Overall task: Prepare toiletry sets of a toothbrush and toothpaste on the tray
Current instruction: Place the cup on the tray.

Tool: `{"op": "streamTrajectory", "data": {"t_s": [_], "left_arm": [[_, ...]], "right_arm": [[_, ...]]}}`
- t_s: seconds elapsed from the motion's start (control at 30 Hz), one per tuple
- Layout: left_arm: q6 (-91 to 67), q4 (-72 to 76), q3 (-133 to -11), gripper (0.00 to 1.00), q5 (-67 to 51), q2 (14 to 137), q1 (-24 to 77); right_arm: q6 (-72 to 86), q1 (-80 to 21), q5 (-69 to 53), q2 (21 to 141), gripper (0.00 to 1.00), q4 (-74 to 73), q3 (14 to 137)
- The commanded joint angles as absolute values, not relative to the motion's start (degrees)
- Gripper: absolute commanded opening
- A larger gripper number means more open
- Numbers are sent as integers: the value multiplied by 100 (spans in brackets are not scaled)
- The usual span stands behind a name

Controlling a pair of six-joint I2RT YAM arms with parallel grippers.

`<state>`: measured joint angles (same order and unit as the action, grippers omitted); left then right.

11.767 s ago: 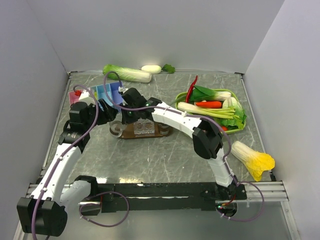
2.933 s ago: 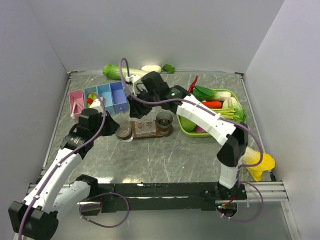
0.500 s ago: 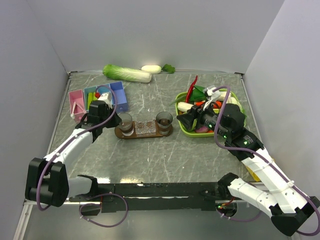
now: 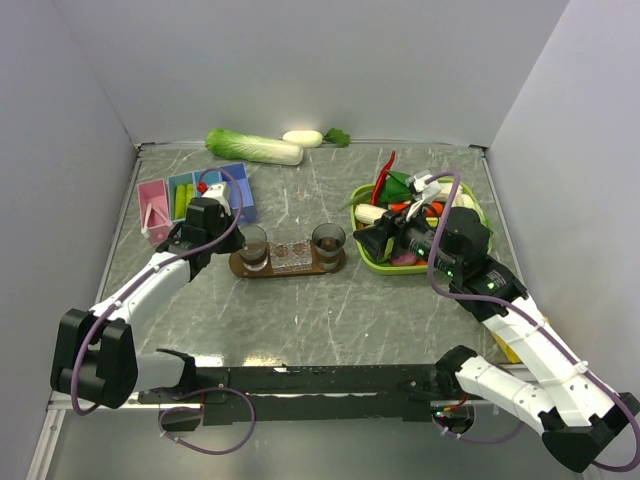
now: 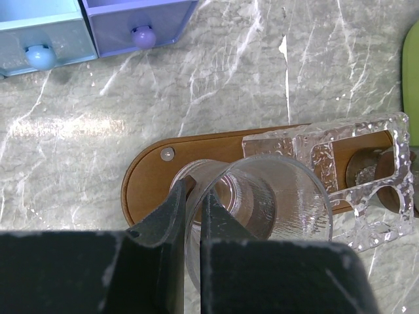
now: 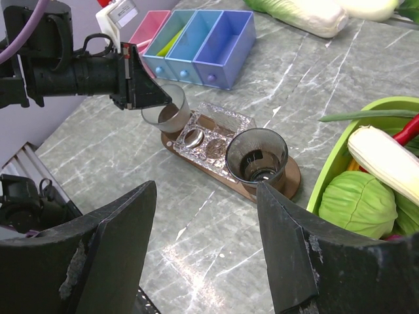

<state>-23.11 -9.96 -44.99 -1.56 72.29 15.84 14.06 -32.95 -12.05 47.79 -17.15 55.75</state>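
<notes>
Bright, even overhead light; shadows fall soft and short. The glossy tabletop (image 4: 330, 310) throws white glare at 6 o'clock in the right wrist view and at 9 o'clock in the left. The left claw (image 5: 195, 196) looms dark and blurred at 6 o'clock; the tumbler (image 5: 288, 183) rim gleams.

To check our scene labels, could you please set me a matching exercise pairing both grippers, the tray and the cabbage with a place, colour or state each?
Things:
1. left gripper
2. right gripper
3. tray
4. cabbage

Place, colour or state:
A. lying at the far edge
B. shut on the rim of a tumbler
C. open, holding nothing
D. dark brown wood

Pairs: 1-B, 2-C, 3-D, 4-A
</notes>
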Motion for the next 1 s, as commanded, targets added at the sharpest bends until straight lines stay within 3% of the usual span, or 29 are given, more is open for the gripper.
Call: {"op": "streamTrajectory", "data": {"t_s": [0.0, 0.17, 0.97], "left_arm": [[-2267, -800, -4834, 1, -18, 7198, 1626], [-2311, -888, -4878, 3, -18, 7216, 1626], [-2382, -1037, -4983, 39, 96, 7154, 1626]], "right_arm": [[1397, -3270, -1195, 4772, 70, -1450, 5511], [1406, -3270, -1222, 4807, 71, -1450, 5511], [1389, -3269, -1160, 4808, 73, -1503, 5502]]}}
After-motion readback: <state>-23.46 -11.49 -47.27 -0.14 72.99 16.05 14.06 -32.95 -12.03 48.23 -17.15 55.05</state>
